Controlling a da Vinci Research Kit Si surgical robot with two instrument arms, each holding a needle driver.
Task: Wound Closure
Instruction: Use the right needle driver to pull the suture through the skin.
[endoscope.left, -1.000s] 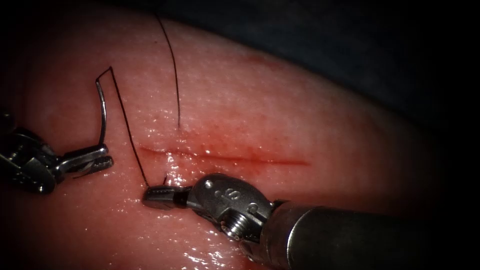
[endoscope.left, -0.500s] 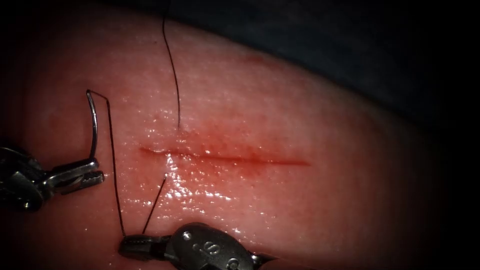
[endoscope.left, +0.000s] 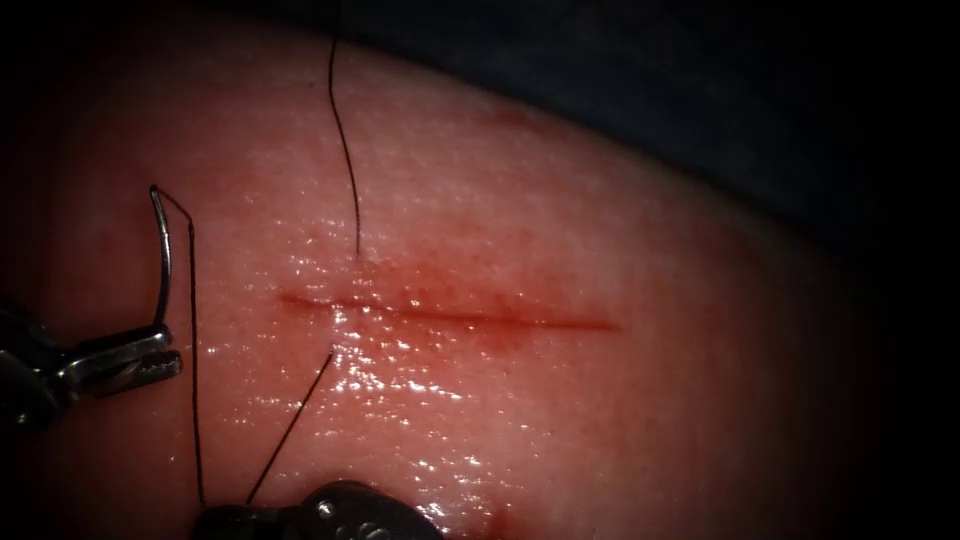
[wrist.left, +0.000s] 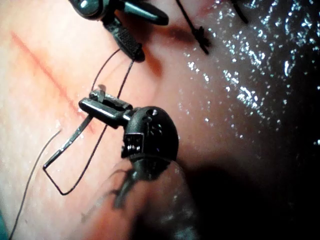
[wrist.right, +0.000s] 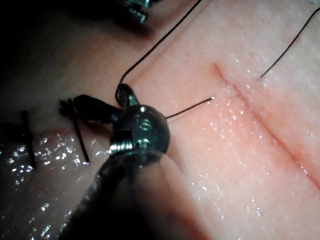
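endoscope view: the left arm's steel needle driver (endoscope.left: 150, 357) sits left of the cut, jaws clamped on the thin curved steel needle (endoscope.left: 160, 250) near its pointed end, the swaged end arcing up clear of the tissue. the fine black thread (endoscope.left: 193, 380) runs from that end down to the right arm's dark metal needle driver (endoscope.left: 235, 518) at the lower edge, jaws spread open with the thread caught around one of them, and both tools have drawn away from the wound over the last second, lengthening the strand. from there it climbs back to an exit hole just below the shallow red cut (endoscope.left: 450, 317) in the glistening pink pork tissue (endoscope.left: 600, 400); another strand leaves a hole just above the cut. so one pass across the left end looks done, but no knot shows, and the cut's whole length lies unstitched.
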